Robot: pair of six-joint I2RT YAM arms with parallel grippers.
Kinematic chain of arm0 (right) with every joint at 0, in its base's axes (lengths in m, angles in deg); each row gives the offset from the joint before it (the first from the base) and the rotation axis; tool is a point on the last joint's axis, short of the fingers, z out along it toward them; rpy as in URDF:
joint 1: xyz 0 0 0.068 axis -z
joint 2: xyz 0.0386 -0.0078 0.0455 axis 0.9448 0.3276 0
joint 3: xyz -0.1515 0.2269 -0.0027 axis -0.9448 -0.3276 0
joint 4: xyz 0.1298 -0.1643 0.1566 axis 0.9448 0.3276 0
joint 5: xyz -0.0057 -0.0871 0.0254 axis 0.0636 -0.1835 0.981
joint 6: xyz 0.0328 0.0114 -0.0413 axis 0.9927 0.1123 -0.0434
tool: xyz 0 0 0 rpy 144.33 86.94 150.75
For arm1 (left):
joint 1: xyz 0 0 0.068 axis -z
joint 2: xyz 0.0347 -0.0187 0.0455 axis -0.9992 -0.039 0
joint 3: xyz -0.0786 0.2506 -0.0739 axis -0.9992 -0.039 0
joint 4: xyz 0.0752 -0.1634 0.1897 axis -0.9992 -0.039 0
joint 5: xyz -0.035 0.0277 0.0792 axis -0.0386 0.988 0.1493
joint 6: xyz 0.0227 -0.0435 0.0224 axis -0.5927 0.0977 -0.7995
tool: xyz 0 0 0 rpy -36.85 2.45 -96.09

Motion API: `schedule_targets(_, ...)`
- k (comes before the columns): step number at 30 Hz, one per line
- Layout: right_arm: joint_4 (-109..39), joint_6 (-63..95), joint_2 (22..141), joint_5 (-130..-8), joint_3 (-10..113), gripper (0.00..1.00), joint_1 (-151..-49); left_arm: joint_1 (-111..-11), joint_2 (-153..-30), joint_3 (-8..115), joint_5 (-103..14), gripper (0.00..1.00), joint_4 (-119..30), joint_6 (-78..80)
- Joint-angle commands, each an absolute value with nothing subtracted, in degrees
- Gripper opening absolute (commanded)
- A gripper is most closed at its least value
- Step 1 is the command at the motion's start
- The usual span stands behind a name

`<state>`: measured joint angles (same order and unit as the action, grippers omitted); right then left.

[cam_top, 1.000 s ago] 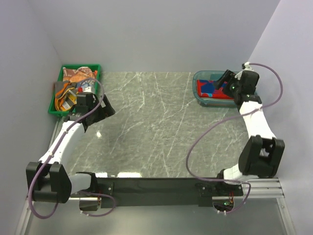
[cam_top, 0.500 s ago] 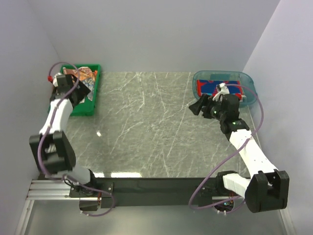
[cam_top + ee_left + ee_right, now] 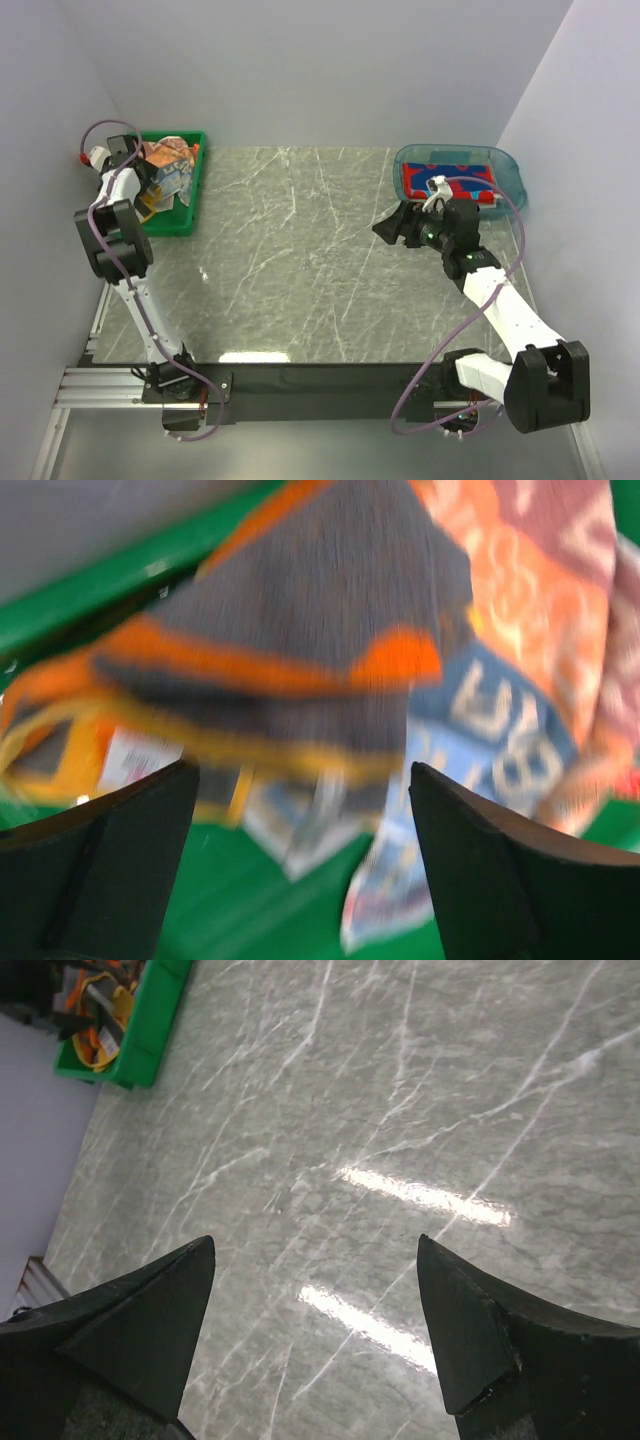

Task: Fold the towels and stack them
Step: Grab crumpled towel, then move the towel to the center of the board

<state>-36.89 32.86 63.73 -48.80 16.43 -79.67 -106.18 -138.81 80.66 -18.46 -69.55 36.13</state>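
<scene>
Several crumpled towels (image 3: 165,170) lie heaped in the green tray (image 3: 190,205) at the back left. My left gripper (image 3: 140,168) hovers over them, open and empty. In the left wrist view the gripper (image 3: 302,770) frames a grey and orange towel (image 3: 300,610), with a blue lettered cloth (image 3: 490,710) and an orange patterned one (image 3: 540,570) beside it. A blue towel with red edges (image 3: 440,180) lies flat in the clear blue tub (image 3: 505,170). My right gripper (image 3: 383,229) hangs open over the bare marble table (image 3: 400,1080), left of the tub; nothing is between its fingers (image 3: 470,1320).
Grey walls close in on the left, back and right. The green tray (image 3: 130,1030) shows far off in the right wrist view. The tray's green floor (image 3: 280,910) lies under the left fingers. The arm bases and a black rail (image 3: 320,380) run along the near edge.
My left gripper went from the tray's near edge to above the towel heap. My right gripper came from above the blue tub and moved left over the table.
</scene>
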Motion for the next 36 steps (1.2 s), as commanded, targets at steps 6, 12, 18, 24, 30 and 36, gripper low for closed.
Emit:
schedule_targets(6, -40.03, 31.81, 66.41, -46.59, 16.66, 0.86, -80.72, -107.28, -144.86, 86.82, -15.39, 0.19, -66.36, 36.46)
schedule_targets(12, -38.81, 31.46, 65.62, -46.68, 17.1, 0.86, -80.81, -107.19, -136.95, 83.21, -15.12, 0.01, -64.07, 31.97)
schedule_targets(18, -36.25, 31.28, 64.3, -47.39, 18.32, 0.85, -80.98, -100.79, -126.93, 86.36, -14.86, 0.01, -68.01, 30.21)
schedule_targets(24, -32.39, 30.14, 61.75, -48.0, 18.94, 0.85, -81.42, -89.99, -121.48, 93.57, -19.07, 0.01, -74.16, 29.59)
schedule_targets(30, -29.75, 29.44, 58.15, -48.0, 18.5, 0.85, -82.04, -76.63, -113.31, 88.05, -25.58, 0.01, -73.47, 31.35)
schedule_targets(36, -26.85, 28.73, 54.19, -49.93, 18.06, 0.85, -82.56, -67.04, -98.73, 64.7, -32.94, 0.04, -63.06, 38.11)
